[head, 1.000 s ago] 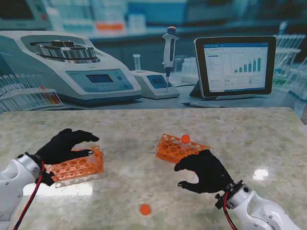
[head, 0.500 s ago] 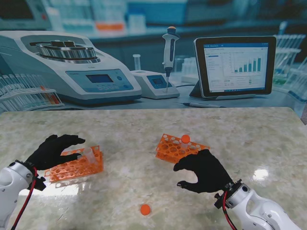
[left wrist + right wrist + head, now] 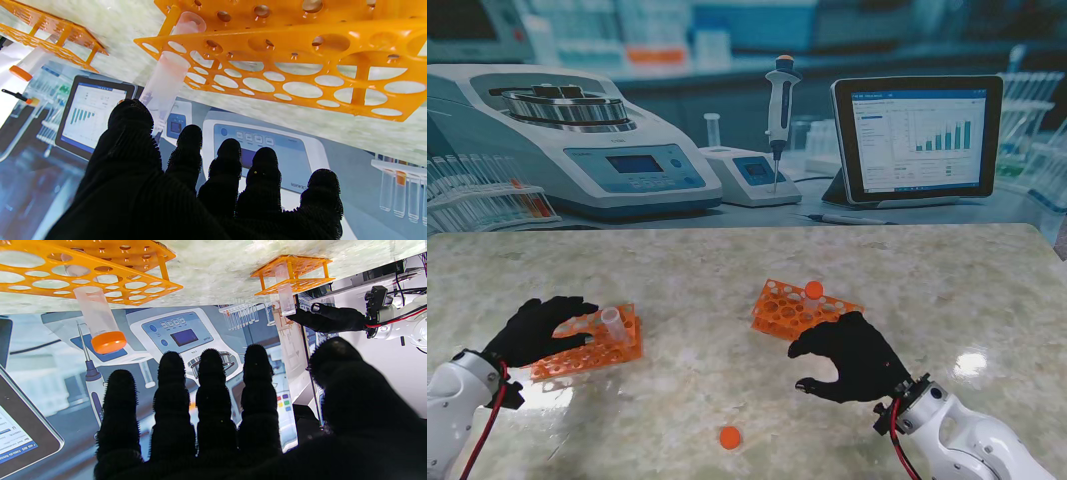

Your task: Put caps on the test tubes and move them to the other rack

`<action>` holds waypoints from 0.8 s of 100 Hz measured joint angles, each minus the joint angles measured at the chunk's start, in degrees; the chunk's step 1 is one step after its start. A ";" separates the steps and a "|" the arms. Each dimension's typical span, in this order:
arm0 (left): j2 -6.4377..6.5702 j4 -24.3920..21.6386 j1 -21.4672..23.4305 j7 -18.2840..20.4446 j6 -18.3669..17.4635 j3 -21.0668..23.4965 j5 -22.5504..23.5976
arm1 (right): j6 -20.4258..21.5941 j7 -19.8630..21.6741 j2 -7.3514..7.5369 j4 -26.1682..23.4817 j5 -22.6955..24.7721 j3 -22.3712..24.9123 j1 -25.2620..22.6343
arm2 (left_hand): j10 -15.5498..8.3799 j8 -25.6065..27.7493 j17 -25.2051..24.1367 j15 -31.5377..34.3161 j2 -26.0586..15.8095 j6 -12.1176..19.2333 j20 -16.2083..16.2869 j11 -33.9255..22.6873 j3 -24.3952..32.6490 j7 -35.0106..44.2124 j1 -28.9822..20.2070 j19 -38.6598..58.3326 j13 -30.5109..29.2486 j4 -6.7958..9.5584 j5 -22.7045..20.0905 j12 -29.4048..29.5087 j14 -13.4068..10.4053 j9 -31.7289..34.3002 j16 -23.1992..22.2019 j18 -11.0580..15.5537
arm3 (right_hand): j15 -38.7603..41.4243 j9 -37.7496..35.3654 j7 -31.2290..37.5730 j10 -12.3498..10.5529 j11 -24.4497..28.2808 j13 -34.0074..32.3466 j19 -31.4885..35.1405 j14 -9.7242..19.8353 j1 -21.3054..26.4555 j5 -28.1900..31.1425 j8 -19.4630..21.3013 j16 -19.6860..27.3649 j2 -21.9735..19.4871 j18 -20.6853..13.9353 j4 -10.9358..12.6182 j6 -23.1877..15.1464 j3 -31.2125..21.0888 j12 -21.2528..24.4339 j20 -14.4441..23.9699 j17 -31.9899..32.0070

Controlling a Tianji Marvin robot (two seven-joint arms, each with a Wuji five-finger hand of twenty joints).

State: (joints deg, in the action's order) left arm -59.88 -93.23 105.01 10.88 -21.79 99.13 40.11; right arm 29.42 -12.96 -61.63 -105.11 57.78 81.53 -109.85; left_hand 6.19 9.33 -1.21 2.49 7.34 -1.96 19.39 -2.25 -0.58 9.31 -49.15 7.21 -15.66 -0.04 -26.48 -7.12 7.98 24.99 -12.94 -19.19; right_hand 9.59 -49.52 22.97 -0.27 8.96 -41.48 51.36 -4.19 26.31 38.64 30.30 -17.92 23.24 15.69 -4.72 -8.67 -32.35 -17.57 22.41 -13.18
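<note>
No writing on the backdrop's printed instruments can be read. On the worktop (image 3: 727, 260) stand 2 orange racks. The left rack (image 3: 587, 345), at lower left of the stand view, holds 1 uncapped tube (image 3: 613, 322) at its right end. The right rack (image 3: 802, 308), at centre, holds 1 capped tube (image 3: 813, 291) with an orange top. 1 loose orange cap (image 3: 729, 437) lies low in the frame at centre, apart from both racks.

The left hand (image 3: 535, 330) sits at the left rack's left end, fingers (image 3: 229, 156) spread and holding nothing; whether it touches the rack I cannot tell. The right hand (image 3: 852, 355) hangs just nearer to me than the right rack, fingers (image 3: 210, 373) curled but apart, gripping nothing.

In the left wrist view the uncapped tube (image 3: 166, 78) juts from a corner hole, just beside the thumb.
</note>
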 measured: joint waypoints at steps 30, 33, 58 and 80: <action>-0.01 3.22 -1.96 -0.82 0.52 -2.68 0.26 | -0.01 0.29 0.02 0.05 -0.07 -0.05 0.12 | 0.00 -0.03 -0.13 -0.12 2.04 0.00 0.00 0.23 0.02 0.00 0.58 -0.27 1.50 0.00 0.00 0.62 -0.13 -1.50 0.16 0.07 | 0.00 0.00 0.00 -0.05 0.00 0.00 -0.01 0.00 0.00 0.00 0.00 0.00 0.00 0.00 0.02 0.00 0.00 0.00 0.00 0.05; 0.00 3.47 -2.20 -0.79 0.60 -2.97 0.26 | -0.01 0.31 0.02 0.06 -0.07 -0.05 0.12 | 0.00 -0.04 -0.13 -0.18 2.04 0.00 0.00 0.23 0.02 0.00 0.58 -0.28 1.55 0.00 0.00 0.62 -0.13 -1.50 0.19 0.09 | 0.00 0.00 0.00 -0.07 0.00 0.00 -0.01 0.00 0.00 0.00 0.00 0.00 0.00 0.01 0.02 0.00 0.01 0.00 0.00 0.05; 0.03 5.62 -4.20 -0.87 1.30 -5.24 0.22 | -0.01 0.47 0.04 0.11 -0.11 -0.13 0.17 | 0.00 -0.08 -0.66 -0.41 2.11 0.00 0.00 0.23 0.02 0.00 0.58 -0.74 2.06 0.00 0.00 0.64 -0.18 -1.52 0.59 0.21 | 0.00 0.00 0.00 -0.09 0.00 0.00 -0.51 0.00 0.00 0.00 0.00 0.00 0.00 0.01 0.05 0.00 0.01 0.00 0.00 0.07; 0.01 7.85 -6.08 -1.15 1.38 -7.00 -0.92 | 0.01 0.55 0.06 0.15 -0.11 -0.20 0.23 | 0.00 -0.11 -0.75 -0.41 2.14 -0.01 0.00 0.32 0.02 0.00 0.58 -0.90 2.11 0.00 0.00 0.83 -0.20 -2.16 0.74 0.23 | 0.00 0.00 0.00 -0.12 0.00 0.00 -0.54 0.00 0.00 0.00 0.00 0.00 0.00 0.01 0.47 0.00 0.01 0.00 0.00 0.07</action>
State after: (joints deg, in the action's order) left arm -59.87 -85.38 98.93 9.74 -20.41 92.13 39.19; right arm 29.44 -12.41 -61.57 -104.96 57.67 81.33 -109.63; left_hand 6.19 9.23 -1.96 2.07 9.48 -1.96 19.39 -1.93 -0.56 9.31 -48.57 6.30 -13.55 -0.04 -26.48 -6.29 7.78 22.84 -12.20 -18.96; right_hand 9.59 -49.52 22.97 -0.40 8.96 -41.48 50.83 -4.19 26.31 38.64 30.30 -17.92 23.24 15.70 -4.25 -8.67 -32.34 -17.56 22.41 -13.11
